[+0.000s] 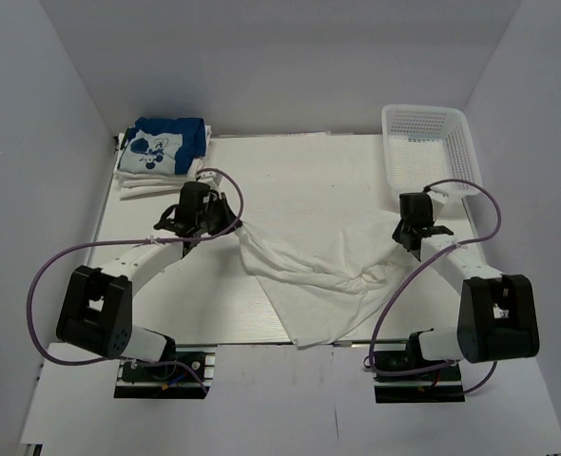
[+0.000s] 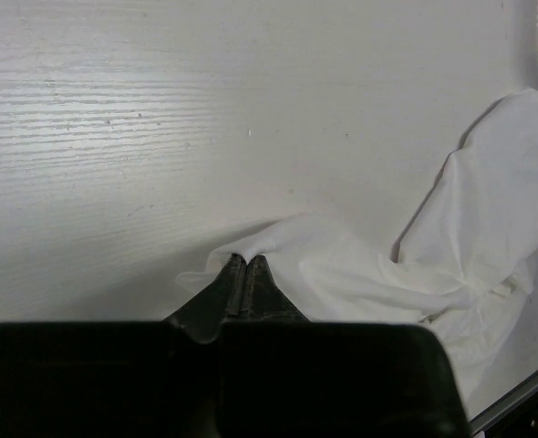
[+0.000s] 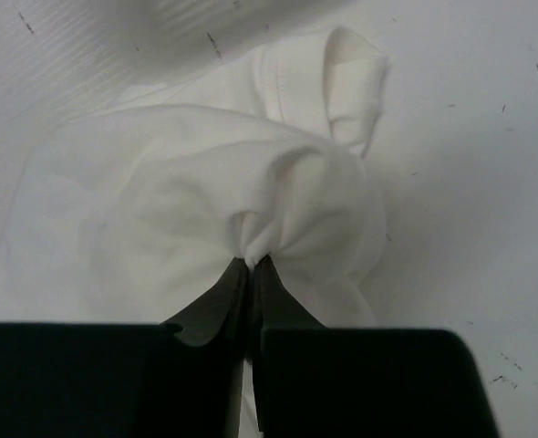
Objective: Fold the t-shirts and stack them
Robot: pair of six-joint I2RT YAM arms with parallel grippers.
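Left gripper [image 2: 244, 266] clenched on left edge of white t-shirt [image 1: 319, 275]; right gripper [image 3: 252, 266] clamped on bunched right edge. Shirt sags crumpled mid-counter, tip at near edge. Blue t-shirt [image 1: 166, 142] atop folded white t-shirts [image 1: 140, 183], far-left corner. Basket [image 1: 423, 142] at far-right corner. Open counter [image 1: 309, 180] toward far edge.

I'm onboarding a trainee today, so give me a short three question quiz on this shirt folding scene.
1. True or false: the left pincer and the right pincer are each shut on the white t-shirt.
2. Where does the blue t-shirt lie? A, between the arm bases; B, atop the folded stack, far left; C, draped over the right arm.
3. Fill in: the mesh basket stands at the far ___ corner of the table.
Key: 1 true; 2 B; 3 right.
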